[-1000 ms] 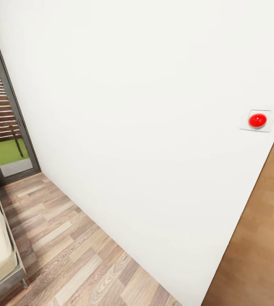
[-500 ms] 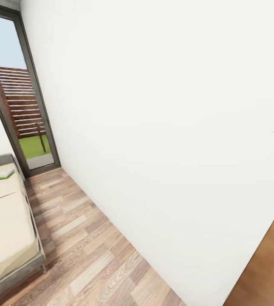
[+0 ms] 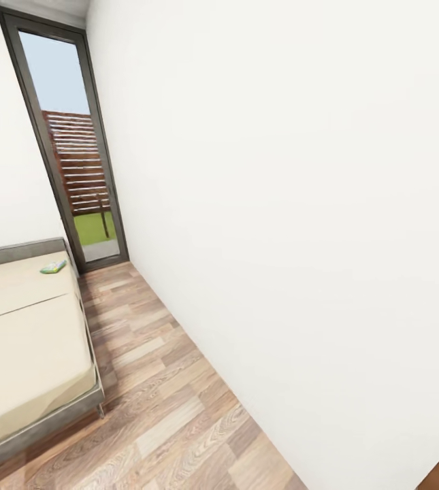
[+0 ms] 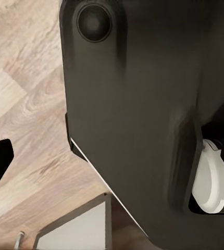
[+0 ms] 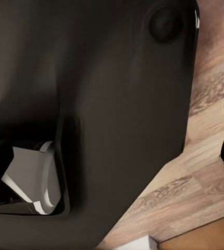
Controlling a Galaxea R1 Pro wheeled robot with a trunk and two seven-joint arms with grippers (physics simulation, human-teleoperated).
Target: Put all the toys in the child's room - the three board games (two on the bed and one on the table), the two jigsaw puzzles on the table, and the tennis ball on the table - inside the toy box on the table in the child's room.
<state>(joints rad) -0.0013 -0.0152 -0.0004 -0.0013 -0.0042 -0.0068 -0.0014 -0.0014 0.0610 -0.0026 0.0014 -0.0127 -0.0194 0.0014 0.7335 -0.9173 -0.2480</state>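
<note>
Swinging left, the head view now drops the red wall button and brings the bed (image 3: 28, 340) at lower left with one board game (image 3: 53, 267) near its headboard; claw states cannot be told.

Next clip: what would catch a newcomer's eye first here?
In the head view, the big blank white wall dominates the right side, with a tall grey-framed window at the far end showing sky, fence and grass. At lower left is the beige bed, with a small green board game near its headboard.
</note>
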